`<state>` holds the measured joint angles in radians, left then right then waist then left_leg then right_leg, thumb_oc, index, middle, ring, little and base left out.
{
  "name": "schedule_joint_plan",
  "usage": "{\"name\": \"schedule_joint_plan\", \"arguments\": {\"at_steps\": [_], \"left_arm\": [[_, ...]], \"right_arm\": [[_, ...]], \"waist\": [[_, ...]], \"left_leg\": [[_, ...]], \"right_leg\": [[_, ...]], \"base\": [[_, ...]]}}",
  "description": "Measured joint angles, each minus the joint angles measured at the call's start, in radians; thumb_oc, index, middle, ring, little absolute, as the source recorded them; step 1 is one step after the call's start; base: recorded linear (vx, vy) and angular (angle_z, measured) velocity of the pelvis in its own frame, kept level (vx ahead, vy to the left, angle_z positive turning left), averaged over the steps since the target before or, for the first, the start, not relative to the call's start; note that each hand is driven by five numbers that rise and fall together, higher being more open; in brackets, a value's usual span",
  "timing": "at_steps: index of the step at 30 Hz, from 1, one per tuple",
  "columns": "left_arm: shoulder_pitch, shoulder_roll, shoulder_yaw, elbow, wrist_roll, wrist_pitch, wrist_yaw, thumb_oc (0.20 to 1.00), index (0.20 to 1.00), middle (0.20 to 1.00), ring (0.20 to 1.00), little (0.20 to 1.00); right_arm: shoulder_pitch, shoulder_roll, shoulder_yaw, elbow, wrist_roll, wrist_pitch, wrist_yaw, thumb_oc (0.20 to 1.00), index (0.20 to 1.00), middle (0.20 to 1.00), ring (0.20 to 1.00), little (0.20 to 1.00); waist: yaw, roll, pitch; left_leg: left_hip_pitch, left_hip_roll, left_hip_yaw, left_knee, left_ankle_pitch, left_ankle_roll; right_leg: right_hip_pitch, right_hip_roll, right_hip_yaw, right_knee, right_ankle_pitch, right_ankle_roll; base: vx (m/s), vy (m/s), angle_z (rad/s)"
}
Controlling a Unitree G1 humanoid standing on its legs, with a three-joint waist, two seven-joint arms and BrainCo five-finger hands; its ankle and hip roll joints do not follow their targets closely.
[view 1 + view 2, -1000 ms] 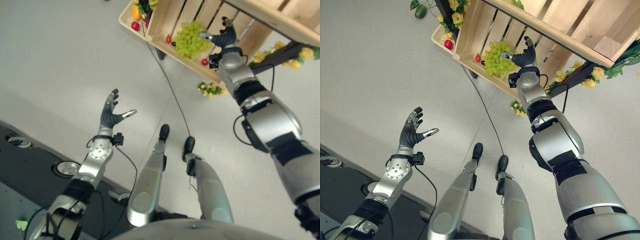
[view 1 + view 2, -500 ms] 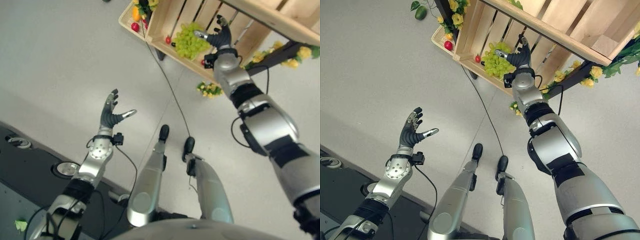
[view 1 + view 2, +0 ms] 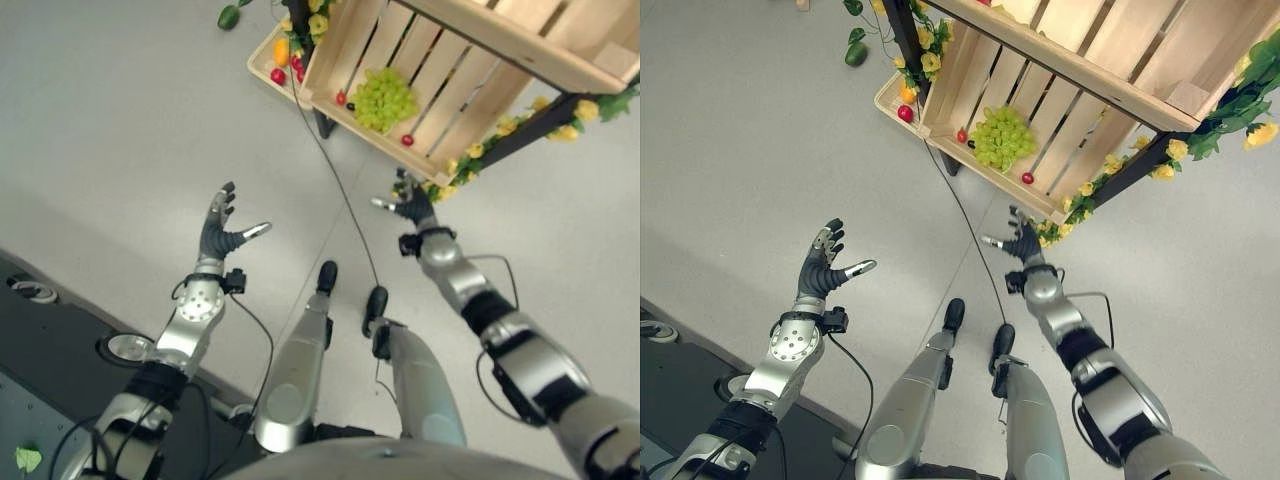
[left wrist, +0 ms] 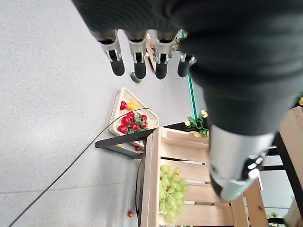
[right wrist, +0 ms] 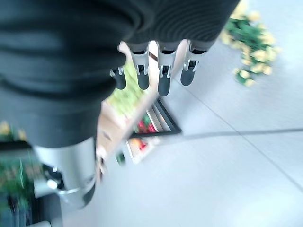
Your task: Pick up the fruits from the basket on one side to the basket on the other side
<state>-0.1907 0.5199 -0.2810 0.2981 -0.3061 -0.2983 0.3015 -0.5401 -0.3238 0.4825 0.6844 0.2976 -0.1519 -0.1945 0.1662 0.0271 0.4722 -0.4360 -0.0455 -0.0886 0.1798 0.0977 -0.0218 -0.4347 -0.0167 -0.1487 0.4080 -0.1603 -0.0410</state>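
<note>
A bunch of green grapes (image 3: 382,97) lies in a slatted wooden crate (image 3: 455,55), with a small red fruit (image 3: 407,140) beside it and another (image 3: 340,98) at the crate's left end. Left of the crate, a shallow basket (image 3: 886,98) holds red and orange fruits (image 4: 130,122). My right hand (image 3: 413,208) hangs open over the floor below the crate, holding nothing; its fingers (image 5: 161,78) are straight. My left hand (image 3: 216,238) is raised open and empty over the floor at the left, fingers (image 4: 137,66) spread.
A green fruit (image 3: 856,53) lies on the floor beyond the basket. Yellow flowers with leaves (image 3: 1062,222) trail along the crate's black stand, just past my right hand. A dark platform (image 3: 60,330) covers the lower left. Grey floor spreads between my hands.
My right hand has drawn back from the crate beside the grapes, down over the floor, empty. The camera has shifted slightly. My left hand has stayed in place.
</note>
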Motion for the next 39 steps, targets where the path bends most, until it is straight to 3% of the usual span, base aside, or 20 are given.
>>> {"name": "schedule_joint_plan", "arguments": {"at_steps": [5,8,14,16,20,26,30,39], "left_arm": [[0.041,-0.011,0.031,0.004,0.001,-0.002,-0.017,1.0,1.0,1.0,1.0,1.0],[0.061,-0.027,0.05,0.004,0.001,-0.001,-0.031,1.0,1.0,1.0,1.0,1.0],[0.121,-0.041,0.07,0.064,0.02,-0.002,-0.047,1.0,1.0,1.0,1.0,1.0],[0.149,-0.041,0.071,0.134,0.022,-0.001,-0.049,1.0,1.0,1.0,1.0,1.0],[0.195,-0.047,0.078,0.199,0.077,0.001,-0.067,1.0,1.0,1.0,1.0,1.0],[0.27,-0.075,0.15,0.223,0.098,0.003,-0.088,1.0,1.0,1.0,1.0,1.0],[0.298,-0.076,0.154,0.236,0.098,0.006,-0.096,1.0,1.0,1.0,1.0,1.0],[0.319,-0.11,0.153,0.361,0.15,0.018,-0.112,1.0,1.0,1.0,1.0,1.0]], "right_arm": [[0.098,-0.026,-0.005,-0.046,-0.04,-0.012,0.054,1.0,1.0,1.0,1.0,1.0],[0.167,-0.048,-0.066,-0.046,-0.047,-0.019,0.073,1.0,1.0,1.0,1.0,1.0],[0.313,-0.066,-0.176,-0.057,-0.057,-0.041,0.086,1.0,1.0,1.0,1.0,1.0],[0.386,-0.081,-0.21,-0.06,-0.064,-0.046,0.086,1.0,1.0,1.0,1.0,1.0],[0.499,-0.082,-0.281,-0.063,-0.069,-0.06,0.095,1.0,1.0,1.0,1.0,1.0],[0.627,-0.064,-0.354,-0.07,-0.081,-0.064,0.108,1.0,1.0,1.0,1.0,1.0],[0.663,-0.058,-0.371,-0.07,-0.081,-0.067,0.115,1.0,1.0,1.0,1.0,1.0],[0.672,-0.033,-0.377,0.054,-0.082,-0.073,0.114,1.0,1.0,1.0,1.0,1.0]], "waist": [[-0.014,-0.002,-0.007],[-0.016,-0.004,-0.018],[-0.068,-0.025,-0.117],[-0.087,-0.042,-0.176],[-0.122,-0.064,-0.224],[-0.13,-0.067,-0.307],[-0.153,-0.07,-0.345],[-0.155,-0.072,-0.42]], "left_leg": [[0.025,-0.005,0.002,-0.007,-0.003,0.006],[0.058,-0.007,0.002,-0.019,0.001,0.006],[0.13,-0.01,0.002,-0.063,-0.001,0.012],[0.161,-0.01,0.004,-0.08,-0.008,0.013],[0.219,-0.008,0.006,-0.1,-0.01,0.018],[0.286,0.0,0.028,-0.138,-0.022,0.023],[0.326,0.002,0.03,-0.161,-0.025,0.023],[0.375,0.008,0.055,-0.197,-0.024,0.027]], "right_leg": [[0.023,-0.009,-0.002,0.001,-0.009,0.0],[0.053,-0.012,-0.003,-0.003,-0.01,0.001],[0.128,-0.015,-0.011,-0.049,-0.019,0.01],[0.161,-0.014,-0.01,-0.072,-0.023,0.017],[0.226,-0.01,-0.01,-0.113,-0.023,0.017],[0.29,-0.001,0.007,-0.16,-0.02,0.024],[0.329,0.001,0.008,-0.181,-0.021,0.024],[0.364,0.009,0.033,-0.209,-0.02,0.026]], "base": [[0.02,0.0,0.05],[0.07,-0.004,0.03],[0.08,0.001,0.05],[0.1,0.013,-0.03],[0.07,0.017,-0.01],[0.08,0.007,-0.11],[0.07,0.003,-0.01],[0.03,-0.001,-0.08]]}}
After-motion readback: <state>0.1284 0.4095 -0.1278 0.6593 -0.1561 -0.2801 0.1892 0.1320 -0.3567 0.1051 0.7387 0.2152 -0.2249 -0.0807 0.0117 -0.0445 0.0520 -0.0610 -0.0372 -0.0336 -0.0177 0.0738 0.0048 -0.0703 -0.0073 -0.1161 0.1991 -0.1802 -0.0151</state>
